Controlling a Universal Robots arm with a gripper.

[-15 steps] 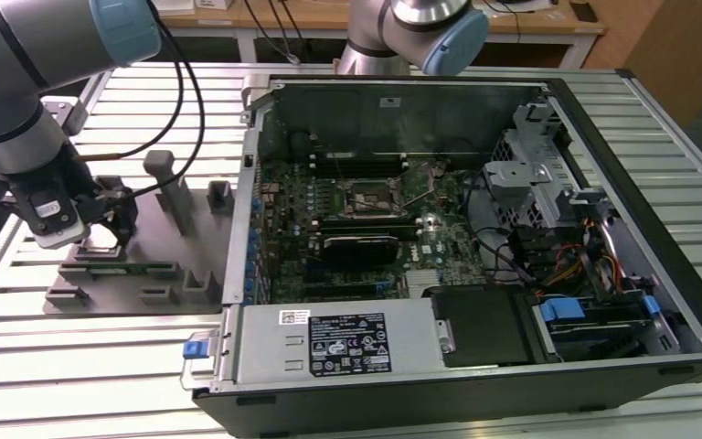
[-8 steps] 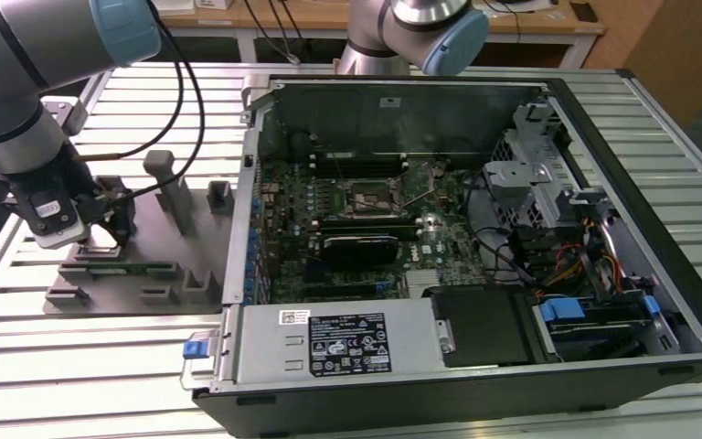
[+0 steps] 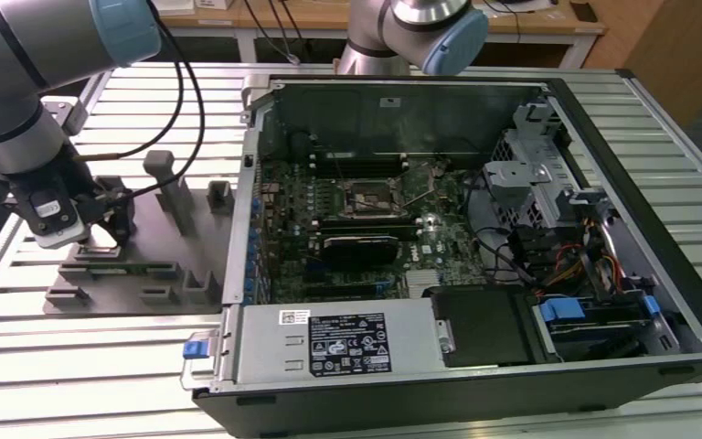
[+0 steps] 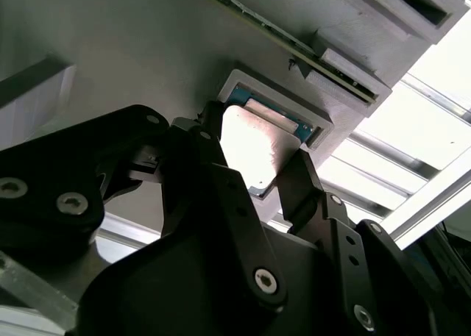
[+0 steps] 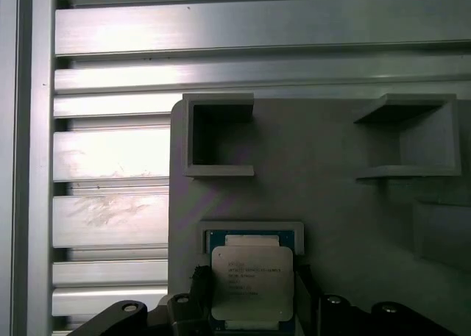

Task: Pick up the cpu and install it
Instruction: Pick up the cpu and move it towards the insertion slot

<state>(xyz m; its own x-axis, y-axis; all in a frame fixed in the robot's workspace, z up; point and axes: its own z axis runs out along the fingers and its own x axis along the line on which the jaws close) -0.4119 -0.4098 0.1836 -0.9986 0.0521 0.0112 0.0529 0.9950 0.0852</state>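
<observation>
Silvery-grey metal caps the cpu, a small flat square on a thin green board. It lies level in a shallow framed pocket of the grey plastic holder tray, at the near-left part of that tray in the exterior view. I judge it light and rigid. The smooth lid offers little friction, and the underside and thin board edges are fragile, so the sound hold is on two opposite edges, squeezed gently and kept level. The pincer is set in just that way: in both wrist views its black fingers stand drawn in narrow on opposite sides of the chip and seem to touch its edges. So I take it to be clasping the cpu, which is not yet raised from its pocket. The arm comes down from the far left of the exterior view, its wrist turned so the pincer points straight down at the tray. The tray rests on the slatted metal desk, and on the exterior view's right the open computer case lies with its motherboard socket well apart from the chip
</observation>
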